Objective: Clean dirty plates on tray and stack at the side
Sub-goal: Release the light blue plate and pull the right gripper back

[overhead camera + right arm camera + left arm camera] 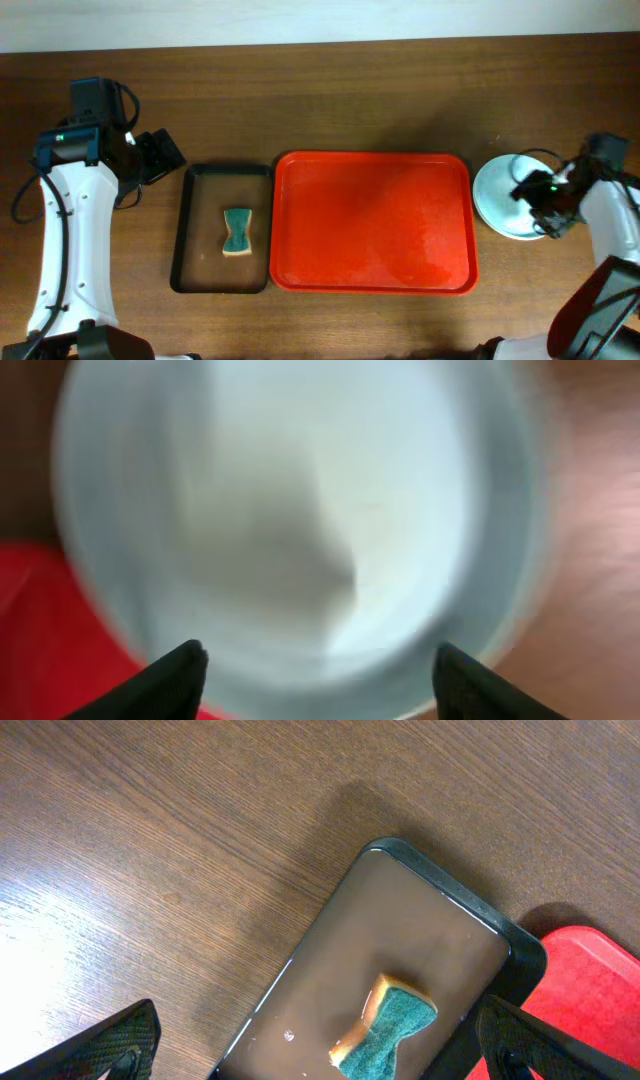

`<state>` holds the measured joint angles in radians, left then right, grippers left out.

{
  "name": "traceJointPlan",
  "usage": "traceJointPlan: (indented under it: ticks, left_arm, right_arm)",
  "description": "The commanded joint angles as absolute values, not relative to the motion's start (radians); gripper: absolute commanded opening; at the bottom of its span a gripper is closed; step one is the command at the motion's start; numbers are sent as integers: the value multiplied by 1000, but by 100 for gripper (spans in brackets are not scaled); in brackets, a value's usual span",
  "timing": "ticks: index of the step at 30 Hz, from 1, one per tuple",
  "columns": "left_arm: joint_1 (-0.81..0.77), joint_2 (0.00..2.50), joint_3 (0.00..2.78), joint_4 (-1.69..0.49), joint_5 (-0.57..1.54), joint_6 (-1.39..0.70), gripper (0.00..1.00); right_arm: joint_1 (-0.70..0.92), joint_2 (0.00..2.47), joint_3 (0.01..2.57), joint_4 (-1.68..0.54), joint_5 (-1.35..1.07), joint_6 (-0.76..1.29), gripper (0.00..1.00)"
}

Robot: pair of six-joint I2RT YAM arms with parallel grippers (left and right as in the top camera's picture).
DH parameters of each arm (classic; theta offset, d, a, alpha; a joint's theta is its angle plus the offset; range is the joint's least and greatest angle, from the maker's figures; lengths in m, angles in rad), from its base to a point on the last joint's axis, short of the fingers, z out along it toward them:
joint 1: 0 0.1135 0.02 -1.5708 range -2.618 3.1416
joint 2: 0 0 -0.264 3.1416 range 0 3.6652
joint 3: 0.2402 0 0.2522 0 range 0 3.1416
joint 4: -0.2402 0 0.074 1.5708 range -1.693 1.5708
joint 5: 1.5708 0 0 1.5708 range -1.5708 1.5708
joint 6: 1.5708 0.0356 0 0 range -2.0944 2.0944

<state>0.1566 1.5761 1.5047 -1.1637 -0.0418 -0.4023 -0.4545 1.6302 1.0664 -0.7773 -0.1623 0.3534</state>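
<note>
The red tray [372, 222] lies at the table's middle with nothing on it. A stack of plates [503, 196] stands on the table to its right; the top one looks pale blue-white, and I cannot tell how many lie under it. It fills the blurred right wrist view [300, 510]. My right gripper [548, 200] is open just above the stack's right side, its fingers [315, 670] spread wide and empty. My left gripper [150, 160] is open and empty at the far left, its fingers [320, 1045] spread by the black tray's back left corner.
A narrow black tray [222, 228] lies left of the red tray with a green and yellow sponge [237, 232] in it; the sponge also shows in the left wrist view [388, 1025]. The red tray's corner shows there too [590, 970].
</note>
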Motion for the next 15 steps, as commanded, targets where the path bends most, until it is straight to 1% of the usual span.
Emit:
traceJointPlan:
  ticks: [1, 2, 3, 6, 7, 8, 9, 10, 11, 12, 15]
  left_arm:
    - [160, 1555, 1513, -1165, -49, -411, 99]
    - [160, 1554, 1513, -1165, -49, -411, 99]
    - [160, 1555, 1513, -1165, -49, -411, 99]
    - [160, 1555, 1513, -1165, -49, -411, 99]
    - [160, 1555, 1513, -1165, -49, -411, 99]
    - [160, 1555, 1513, -1165, -49, -411, 99]
    - [160, 1555, 1513, -1165, -49, -411, 99]
    - [160, 1554, 1513, -1165, -49, -411, 99]
    - [160, 1555, 1513, -1165, -49, -411, 99]
    - [160, 1555, 1513, -1165, -49, -411, 99]
    - [160, 1555, 1513, -1165, -49, -411, 99]
  right_arm:
    - [-252, 1628, 1060, -777, -187, 291, 72]
    - [-145, 1628, 1060, -777, -188, 292, 72]
    - [-74, 1628, 1060, -775, -188, 292, 71]
    - [239, 1628, 1060, -742, -188, 292, 71]
    - [312, 1628, 1060, -737, -188, 292, 67]
    - [443, 1628, 1060, -727, -188, 292, 57]
    - [527, 1628, 1060, -719, -188, 292, 51]
    - [605, 1628, 1060, -717, -187, 292, 36]
    - [692, 1628, 1060, -713, -184, 292, 4]
    - [765, 1628, 1058, -682, -168, 245, 4]
    - [932, 1632, 1056, -590, -168, -94, 4]
